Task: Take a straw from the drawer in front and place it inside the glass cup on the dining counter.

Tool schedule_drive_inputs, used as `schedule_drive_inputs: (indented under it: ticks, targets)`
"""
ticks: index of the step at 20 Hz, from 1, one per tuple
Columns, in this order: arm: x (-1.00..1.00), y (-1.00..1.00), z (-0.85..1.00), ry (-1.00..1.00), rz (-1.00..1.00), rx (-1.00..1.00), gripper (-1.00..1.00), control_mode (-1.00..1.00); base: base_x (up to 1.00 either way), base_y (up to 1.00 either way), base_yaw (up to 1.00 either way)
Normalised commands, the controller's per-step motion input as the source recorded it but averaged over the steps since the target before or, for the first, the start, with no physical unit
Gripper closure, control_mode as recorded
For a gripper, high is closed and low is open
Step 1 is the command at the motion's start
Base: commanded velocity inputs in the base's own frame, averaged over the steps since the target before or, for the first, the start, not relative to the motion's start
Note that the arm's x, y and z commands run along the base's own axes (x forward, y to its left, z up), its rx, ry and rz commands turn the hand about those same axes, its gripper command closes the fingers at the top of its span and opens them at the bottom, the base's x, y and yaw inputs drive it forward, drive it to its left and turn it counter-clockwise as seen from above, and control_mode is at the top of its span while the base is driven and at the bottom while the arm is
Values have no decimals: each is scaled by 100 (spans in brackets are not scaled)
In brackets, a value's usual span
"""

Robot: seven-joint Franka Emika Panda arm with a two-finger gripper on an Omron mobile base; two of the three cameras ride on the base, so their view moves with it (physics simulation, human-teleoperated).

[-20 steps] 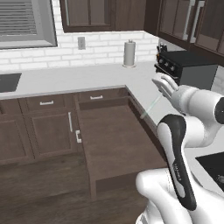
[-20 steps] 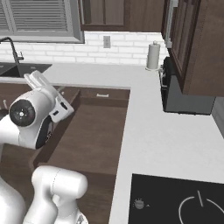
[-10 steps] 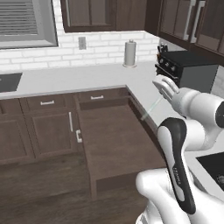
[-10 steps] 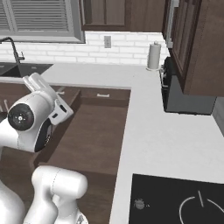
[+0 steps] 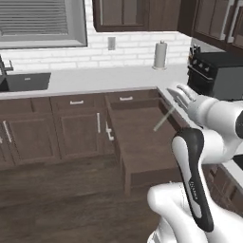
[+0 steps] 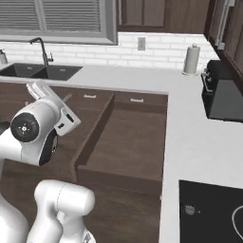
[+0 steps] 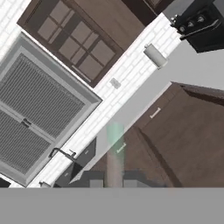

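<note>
The drawer [image 5: 142, 142] stands pulled out of the dark wood cabinets, its inside bare; it also lies open in the right base view [image 6: 130, 142]. My gripper [image 5: 179, 96] hangs in the air on the near side of the drawer, shut on the straw [image 5: 163, 119], a thin pale stick slanting down to the left. In the hand view the straw [image 7: 115, 146] rises from between the two dark fingertips [image 7: 97, 181] of the gripper [image 7: 114, 182]. The glass cup and the dining counter are out of view.
A paper towel roll [image 5: 160, 54] stands at the back of the grey L-shaped counter [image 5: 95, 78]. A black oven [image 5: 216, 71] sits at the right, a sink [image 6: 45, 71] at the left, and a cooktop [image 6: 213, 209] on the near right counter.
The whole scene has shifted to the right in both base views, so the camera has moved. The straw stays gripped in the same way.
</note>
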Motion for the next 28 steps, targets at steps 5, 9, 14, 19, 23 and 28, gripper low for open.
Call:
schedule_drive_inputs:
  ticks: [5,9,14,19,23,28]
  targets:
    - [0,0,0,0,0,0,100,100,-59,79,23]
    - [0,0,0,0,0,0,100,100,-52,85,29]
    - [0,0,0,0,0,0,100,100,-17,95,33]
    - [0,0,0,0,0,0,100,100,30,70,26]
    - [0,0,0,0,0,0,100,100,78,-7,26]
    - [0,0,0,0,0,0,100,100,73,-43,32]
